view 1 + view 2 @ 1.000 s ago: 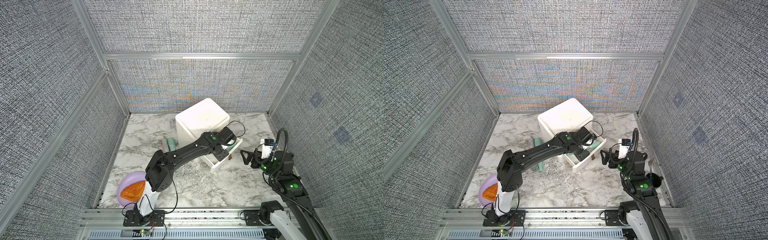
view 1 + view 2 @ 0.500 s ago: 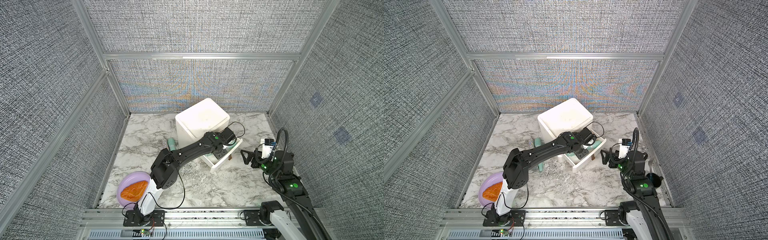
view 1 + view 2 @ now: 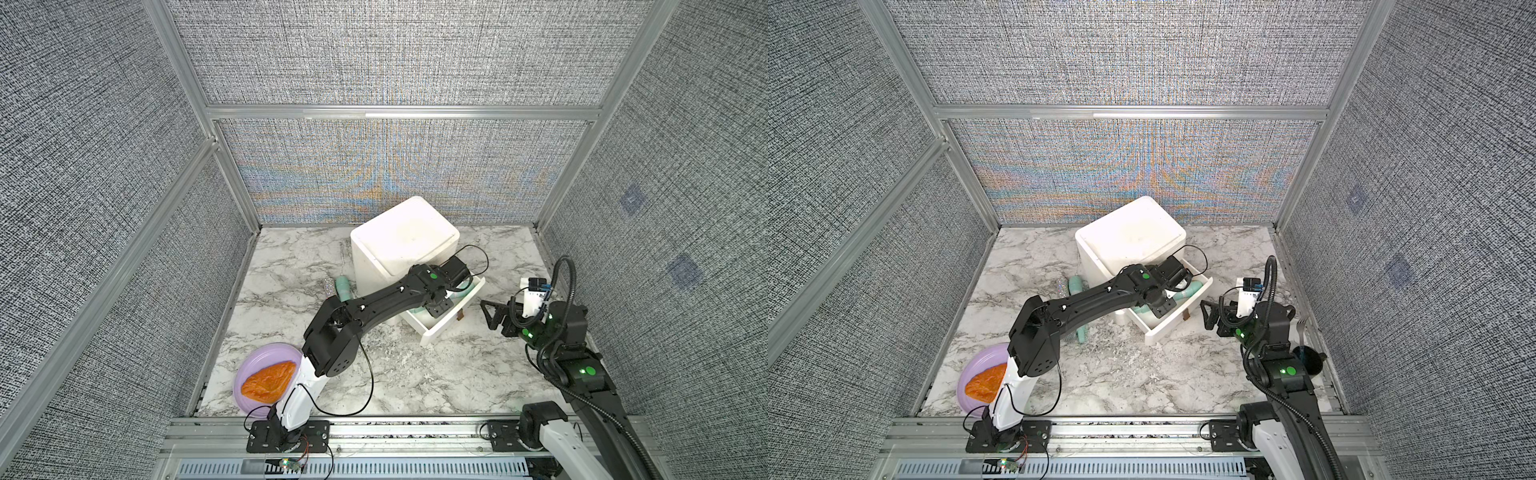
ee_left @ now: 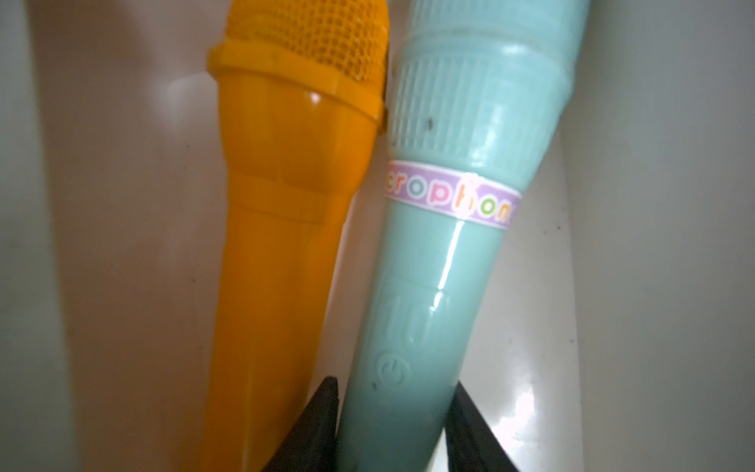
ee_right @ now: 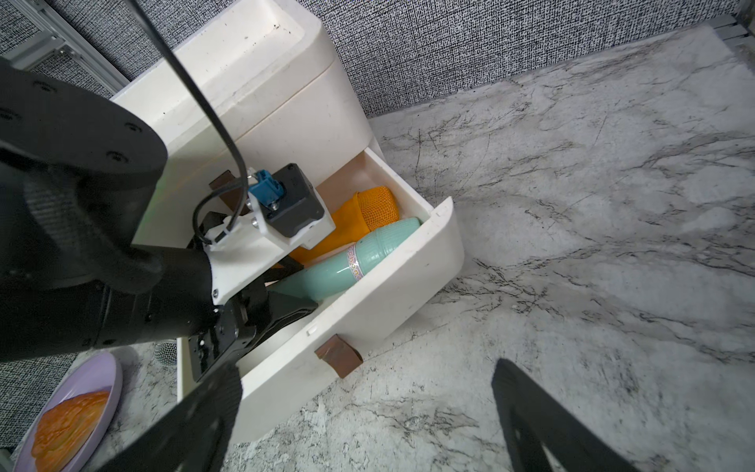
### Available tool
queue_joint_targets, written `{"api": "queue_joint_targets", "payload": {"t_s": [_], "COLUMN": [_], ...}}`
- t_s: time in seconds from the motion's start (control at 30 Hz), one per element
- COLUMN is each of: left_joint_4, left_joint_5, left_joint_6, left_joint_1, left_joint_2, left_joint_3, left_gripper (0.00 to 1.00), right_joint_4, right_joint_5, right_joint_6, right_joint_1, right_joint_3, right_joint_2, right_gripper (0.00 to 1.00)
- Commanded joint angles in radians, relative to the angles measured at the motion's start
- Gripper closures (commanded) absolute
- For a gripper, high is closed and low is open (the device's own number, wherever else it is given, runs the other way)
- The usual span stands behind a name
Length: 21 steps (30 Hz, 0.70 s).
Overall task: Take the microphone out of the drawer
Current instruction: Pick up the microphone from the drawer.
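Observation:
The white drawer [image 3: 451,316] [image 3: 1177,316] [image 5: 367,310] stands pulled out of the white cabinet [image 3: 405,241]. Two microphones lie side by side in it: a teal one [image 4: 441,245] [image 5: 359,257] [image 3: 1187,291] with a purple label band, and an orange one [image 4: 286,204] [image 5: 367,212]. My left gripper [image 4: 394,382] reaches into the drawer, and both fingers are closing in on the sides of the teal microphone's handle. My right gripper [image 3: 488,313] [image 3: 1206,316] [image 5: 363,374] hangs open over the marble just right of the drawer front, holding nothing.
Another teal microphone [image 3: 344,289] [image 3: 1076,286] lies on the marble left of the cabinet, partly under my left arm. At the front left a purple plate [image 3: 249,365] [image 3: 976,365] carries orange food. A fork [image 3: 1304,328] and a black dish [image 3: 1312,361] lie by the right wall.
My left gripper's jaws have narrowed around the teal microphone's handle, and that arm's elbow has shifted right. The right arm has stayed still.

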<state>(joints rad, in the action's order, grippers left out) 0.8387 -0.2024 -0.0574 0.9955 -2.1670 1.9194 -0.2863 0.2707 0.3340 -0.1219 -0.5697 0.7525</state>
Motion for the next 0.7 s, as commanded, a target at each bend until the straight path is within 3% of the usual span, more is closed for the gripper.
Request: {"api": "queue_joint_targets", "payload": {"t_s": [0.0,0.17,0.33,0.67], "left_joint_4": [0.034,0.035,0.015,-0.006], "left_joint_5": [0.070,0.069,0.094,0.112], "left_joint_6": [0.016,0.012,0.015,0.031], "left_joint_1": [0.003,0.003,0.003,0.002], "left_joint_2": [-0.010,0.009,0.054,0.127], "left_joint_3": [0.003,0.000,-0.023,-0.064], "left_gripper": [0.63,0.74,1.00,1.00], "right_joint_4": [0.024,0.021,-0.005,-0.034], "right_joint_5": [0.003,0.009,-0.009,-0.015], "right_joint_6": [-0.003,-0.003,-0.007,-0.015], "right_joint_1": [0.002,0.005,0.006,0.007], "right_joint_3": [-0.002,-0.008,-0.042,-0.079], "right_joint_2": [-0.001,-0.018,-0.034,-0.056], "right_gripper": [0.02,0.02,0.02,0.02]}}
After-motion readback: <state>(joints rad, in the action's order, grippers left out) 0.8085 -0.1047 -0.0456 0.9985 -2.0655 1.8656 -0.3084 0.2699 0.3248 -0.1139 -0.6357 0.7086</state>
